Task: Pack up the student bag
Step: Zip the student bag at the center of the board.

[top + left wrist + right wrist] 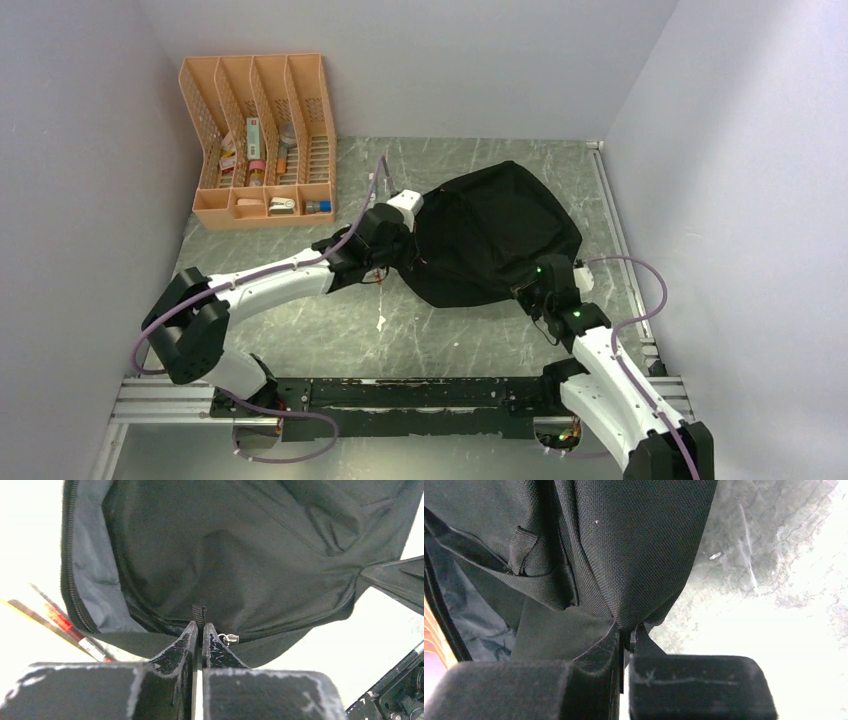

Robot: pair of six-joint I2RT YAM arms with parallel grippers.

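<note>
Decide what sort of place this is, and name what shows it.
Probably a robot lab test cell: plain walls box in a marbled table, the left arm and right arm are bolted to a rail at its edge, with a bag between them.

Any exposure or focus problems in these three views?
Top external: evenly lit, sharp; the student bag reads as featureless black. Left wrist: table beside the bag blown out white. Right wrist: glare washes out the table lower right; bag weave sharp.

Robot lab cell for sure: plain walls (480, 60) around a marbled surface (300, 330), two arms (270, 280) bolted to a rail (160, 398) at 6 o'clock.
</note>
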